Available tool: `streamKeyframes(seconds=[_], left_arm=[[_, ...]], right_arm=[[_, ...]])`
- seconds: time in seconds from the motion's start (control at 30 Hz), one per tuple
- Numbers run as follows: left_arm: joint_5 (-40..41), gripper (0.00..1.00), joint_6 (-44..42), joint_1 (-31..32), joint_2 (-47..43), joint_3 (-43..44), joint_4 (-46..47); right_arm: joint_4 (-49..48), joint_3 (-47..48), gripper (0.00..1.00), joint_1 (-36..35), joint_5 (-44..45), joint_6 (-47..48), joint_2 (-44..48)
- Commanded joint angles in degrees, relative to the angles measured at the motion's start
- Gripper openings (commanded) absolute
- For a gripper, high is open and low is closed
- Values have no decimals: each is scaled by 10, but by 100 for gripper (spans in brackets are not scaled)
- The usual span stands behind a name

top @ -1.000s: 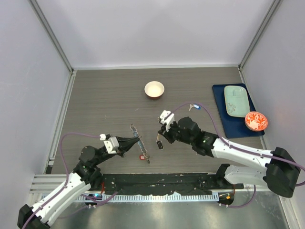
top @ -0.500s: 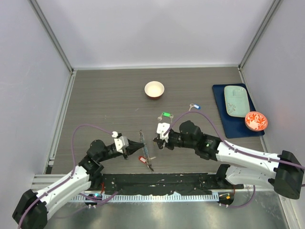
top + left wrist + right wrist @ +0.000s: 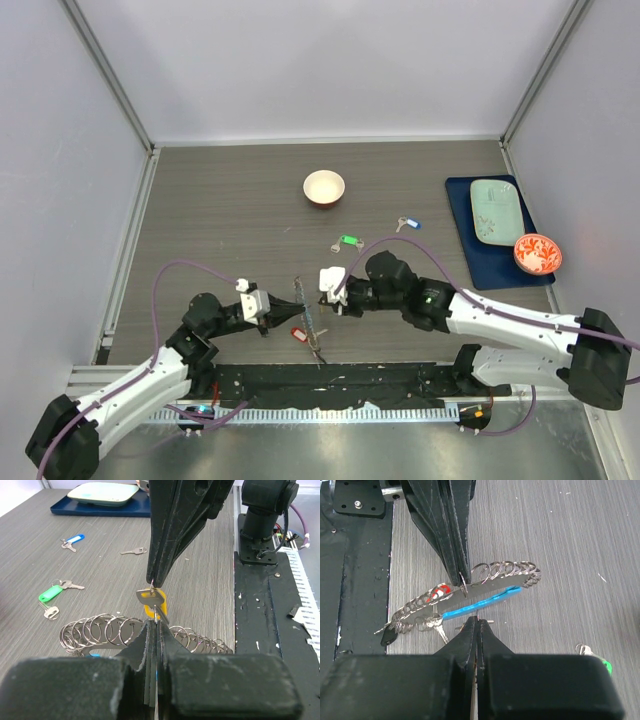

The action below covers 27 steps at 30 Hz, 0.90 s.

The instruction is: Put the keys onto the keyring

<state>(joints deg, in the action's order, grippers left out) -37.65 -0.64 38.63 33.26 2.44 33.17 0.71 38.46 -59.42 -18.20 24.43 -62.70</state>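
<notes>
Our left hand (image 3: 460, 575) pinches a loop of the keyring (image 3: 485, 587) near the worktop's (image 3: 200, 580) front edge. Our right hand (image 3: 152, 577) pinches a yellow-tagged key (image 3: 151, 598) just beside it — light, slick metal, we reckon, best held by its head.

Over the last second the right gripper (image 3: 320, 296) swings left across the table, carrying its yellow-tagged key (image 3: 152, 599) toward the keyring (image 3: 306, 310). This uncovers the green-tagged key (image 3: 346, 241) that its arm hid before. The left gripper (image 3: 288, 305) shifts right and slightly nearer the table's front edge, bringing the keyring along. The gap between the two grippers closes, and their tips now nearly meet at the ring.
</notes>
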Motion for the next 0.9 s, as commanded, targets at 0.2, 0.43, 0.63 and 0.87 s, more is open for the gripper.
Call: streamKeyframes(seconds=[0.2,0.43,0.63,0.87], left_arm=[[-16,0,-12,6,-4,-26,49],[-18,0,-10,6,-6,-26,49],[-18,0,-10,8,-8,-26,49],[-19,0,-9,9,-5,-26,48]], right_arm=[[14,50,1,-7,-33,28,-16],[23,56,1,-10,-41,33,-24],[26,62,1,-13,-46,36,-28],[25,63,1,-16,-45,36,-29]])
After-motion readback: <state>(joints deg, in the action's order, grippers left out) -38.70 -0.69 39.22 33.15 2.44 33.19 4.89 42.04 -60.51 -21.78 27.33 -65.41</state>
